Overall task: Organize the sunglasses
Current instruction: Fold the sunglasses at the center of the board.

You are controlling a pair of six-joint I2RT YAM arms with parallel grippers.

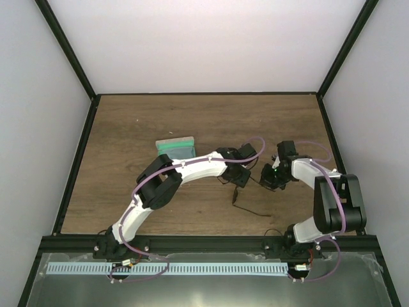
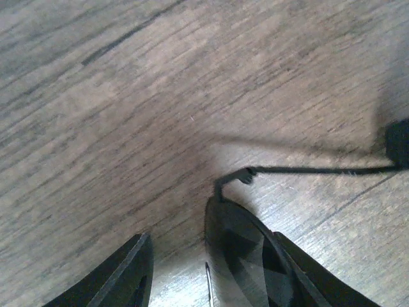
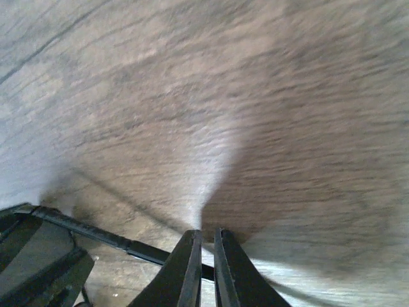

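The sunglasses [image 1: 243, 184] lie on the wooden table between my two grippers, with one thin temple arm [image 1: 250, 209] stretched toward the near edge. My left gripper [image 1: 236, 176] is open. In the left wrist view a dark lens [image 2: 246, 256] stands between its fingers against the right finger [image 2: 307, 281], with a gap to the left finger [image 2: 128, 278]. The other temple arm [image 2: 319, 170] runs right to a black shape [image 2: 397, 144]. My right gripper [image 1: 270, 177] is not shut on that temple arm [image 3: 96, 233], which passes behind its nearly closed fingers [image 3: 185, 268].
The translucent grey case with green inside [image 1: 176, 146] lies behind the left arm at mid table. Black frame rails [image 1: 77, 160] border the table on the left, right and back. Both arms bend over the middle of the table.
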